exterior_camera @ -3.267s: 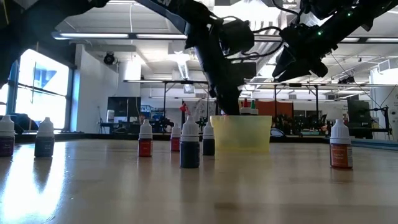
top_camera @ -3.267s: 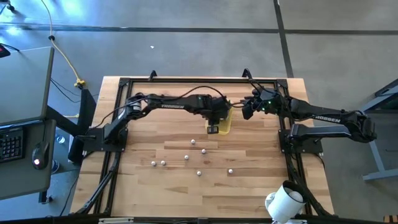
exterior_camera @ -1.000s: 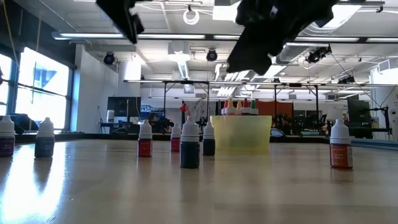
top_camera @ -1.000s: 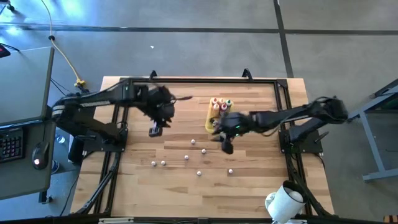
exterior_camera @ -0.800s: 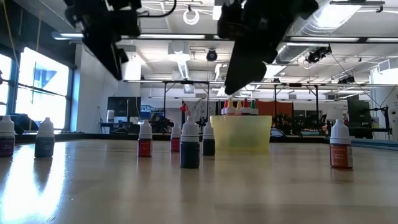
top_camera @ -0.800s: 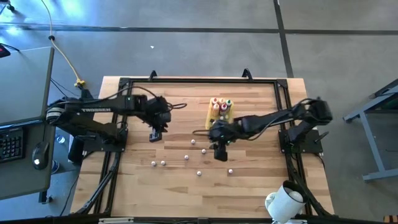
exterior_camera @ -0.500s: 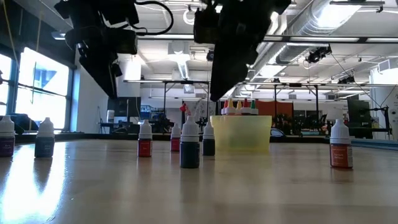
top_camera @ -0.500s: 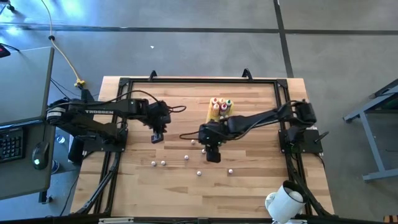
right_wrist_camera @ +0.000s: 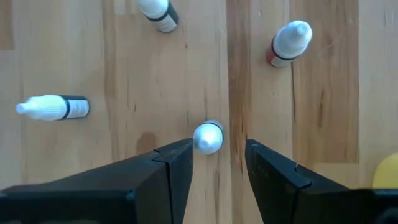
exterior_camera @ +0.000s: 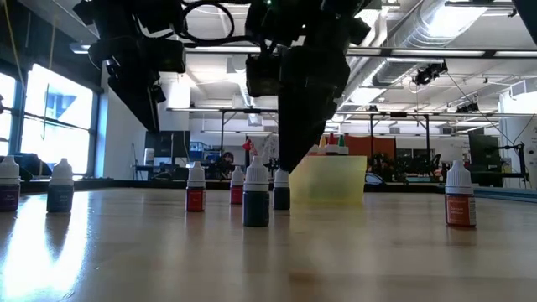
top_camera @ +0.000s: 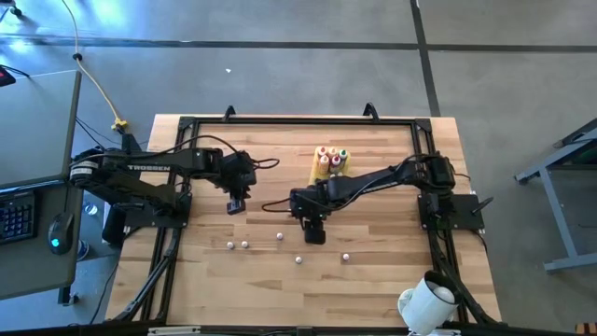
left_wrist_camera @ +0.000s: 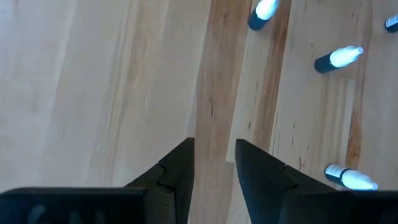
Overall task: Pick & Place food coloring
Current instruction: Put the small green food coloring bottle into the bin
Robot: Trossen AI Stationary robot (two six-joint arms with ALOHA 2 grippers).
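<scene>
Several tiny food coloring bottles (top_camera: 280, 237) stand loose on the wooden table; a few more (top_camera: 327, 156) sit in the yellow tray (top_camera: 329, 187). My right gripper (top_camera: 315, 234) hangs open over the loose group, just in front of the tray. In the right wrist view its fingers (right_wrist_camera: 178, 159) flank a white-capped bottle (right_wrist_camera: 208, 137) seen from above, not touching it. My left gripper (top_camera: 234, 206) hovers at the table's left middle, open with nothing in it (left_wrist_camera: 214, 152). In the low view the right gripper (exterior_camera: 287, 159) reaches down near a dark bottle (exterior_camera: 281, 190).
A black metal frame (top_camera: 298, 120) runs around the table top. A white cylinder (top_camera: 424, 302) sits at the front right corner. More bottles stand apart at the low view's left (exterior_camera: 60, 185) and right (exterior_camera: 460, 196). A desk with a keyboard (top_camera: 19, 213) stands to the left.
My right arm has swung left from beside the tray and come down over the loose bottles. The left arm drew well back toward its base, then held still.
</scene>
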